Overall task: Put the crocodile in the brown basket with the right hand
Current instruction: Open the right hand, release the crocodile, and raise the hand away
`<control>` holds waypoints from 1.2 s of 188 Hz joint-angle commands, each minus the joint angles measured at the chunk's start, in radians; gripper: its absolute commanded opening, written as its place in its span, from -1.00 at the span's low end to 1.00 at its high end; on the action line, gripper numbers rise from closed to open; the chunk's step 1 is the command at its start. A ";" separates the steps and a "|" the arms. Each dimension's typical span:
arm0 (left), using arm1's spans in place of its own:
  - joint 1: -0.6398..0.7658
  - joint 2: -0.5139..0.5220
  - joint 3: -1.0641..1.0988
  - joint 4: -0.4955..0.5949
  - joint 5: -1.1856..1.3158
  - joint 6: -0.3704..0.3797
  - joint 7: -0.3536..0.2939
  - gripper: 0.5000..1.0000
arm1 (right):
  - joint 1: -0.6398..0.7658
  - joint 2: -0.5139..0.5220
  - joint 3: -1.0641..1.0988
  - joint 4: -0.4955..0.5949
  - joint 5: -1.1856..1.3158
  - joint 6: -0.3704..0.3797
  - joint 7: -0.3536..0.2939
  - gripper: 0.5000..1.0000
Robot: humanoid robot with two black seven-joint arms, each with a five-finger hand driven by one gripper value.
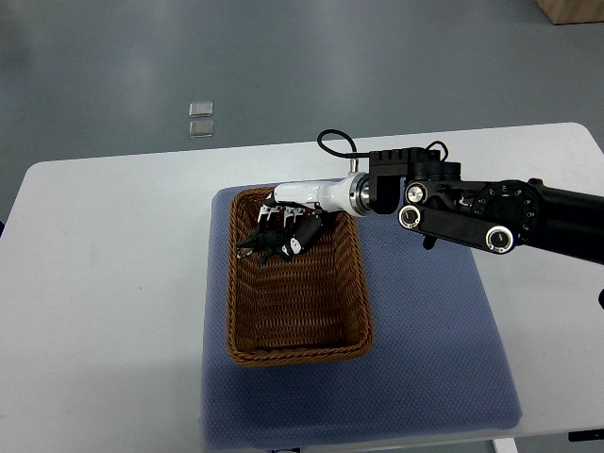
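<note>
One arm is at work: the right hand [288, 225] reaches in from the right over the far end of the brown basket [297, 356]. Its fingers [296, 241] are curled around the dark crocodile [257, 245], which sits just inside the rim. The step in hand, as judged, is the release. Next, the fingers must spread so the toy drops inside, and then the hand lifts clear. The basket rests on a blue mat [425, 359] on the white desk [104, 311]. No brand, label or writing is legible.
</note>
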 commanded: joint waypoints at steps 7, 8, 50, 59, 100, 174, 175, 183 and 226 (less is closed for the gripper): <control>0.000 0.000 0.001 0.000 0.001 0.000 0.000 1.00 | -0.019 0.001 0.002 -0.002 0.000 -0.013 0.001 -1.00; 0.000 0.000 0.001 0.000 0.001 0.000 0.000 1.00 | -0.020 0.001 0.002 -0.002 0.000 -0.015 0.001 -1.00; 0.000 0.000 -0.001 0.000 0.001 0.000 0.000 1.00 | -0.048 0.024 0.010 -0.004 0.000 -0.016 0.001 -0.34; 0.000 0.000 -0.001 0.000 0.001 -0.002 0.000 1.00 | -0.052 0.025 0.010 -0.004 0.000 -0.016 0.001 -0.03; 0.000 0.000 -0.001 0.000 -0.001 0.000 -0.001 1.00 | -0.055 0.021 0.015 -0.005 0.000 -0.016 0.003 0.44; 0.000 0.000 -0.001 0.000 0.001 0.000 0.000 1.00 | -0.048 -0.065 0.257 -0.007 0.060 -0.009 0.023 0.57; 0.000 0.000 -0.001 0.000 0.001 0.000 0.000 1.00 | -0.048 -0.065 0.257 -0.007 0.060 -0.009 0.023 0.57; 0.000 0.000 -0.001 0.000 -0.001 0.000 0.000 1.00 | -0.057 -0.076 0.297 -0.007 0.091 -0.015 0.023 0.57; 0.000 0.000 0.002 -0.002 0.001 0.000 0.000 1.00 | -0.241 -0.048 0.712 -0.076 0.344 -0.033 0.050 0.57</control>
